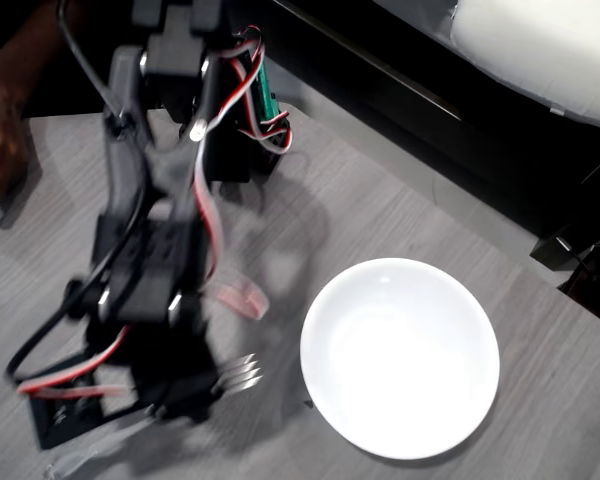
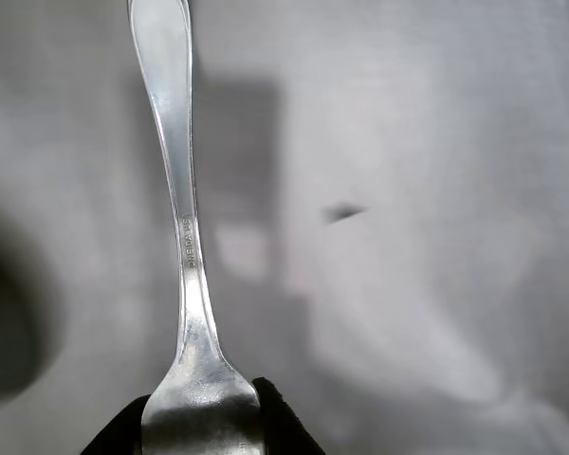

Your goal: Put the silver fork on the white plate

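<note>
Gripping a slim, shiny silver metal fork (image 1: 238, 373), the black two-finger gripper (image 1: 195, 395) sits left of the large, round, glossy white plate (image 1: 400, 357) in the overhead view, low over the grey wood-grain table (image 1: 380, 190). Its jaws are closed on the fork near the neck. The tines stick out from the gripper toward the plate, their tips near its left rim but apart from it. On the far side of the gripper, further left of the plate, the fork's handle shows as a pale blurred streak reaching toward the bottom-left corner. The black arm (image 1: 150, 200), with red and white wires along it, rises from the gripper to the upper left of the plate; it is blurred. A person's hand (image 1: 0, 140) rests at the left edge of the picture, well apart from the plate.

In the wrist view, the fork (image 2: 185, 237) runs up the left part of the picture, its widening neck clamped between dark gripper fingers (image 2: 275, 422) at the bottom edge and its flared handle end at the top. Small stamped lettering on the stem is too fine to read. Grey tabletop lies blurred behind it.
</note>
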{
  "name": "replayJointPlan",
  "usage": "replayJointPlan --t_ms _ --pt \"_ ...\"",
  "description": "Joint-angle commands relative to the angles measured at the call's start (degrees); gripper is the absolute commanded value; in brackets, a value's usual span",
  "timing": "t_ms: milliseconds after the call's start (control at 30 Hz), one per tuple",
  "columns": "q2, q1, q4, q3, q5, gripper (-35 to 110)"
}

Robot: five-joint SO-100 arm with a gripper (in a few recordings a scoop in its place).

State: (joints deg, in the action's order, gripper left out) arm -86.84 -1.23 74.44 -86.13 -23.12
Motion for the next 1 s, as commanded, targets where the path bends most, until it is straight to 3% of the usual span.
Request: replayJointPlan --t_ms 0,400,833,967 --pt "-7.9 -6.7 4.4 3.3 3.1 0" --pt "-6.8 -28.6 6.3 3.3 13.4 0" --pt "15.9 -34.0 -2.5 7.3 16.0 1" --pt "24.3 -33.7 -0.5 14.3 15.8 23"
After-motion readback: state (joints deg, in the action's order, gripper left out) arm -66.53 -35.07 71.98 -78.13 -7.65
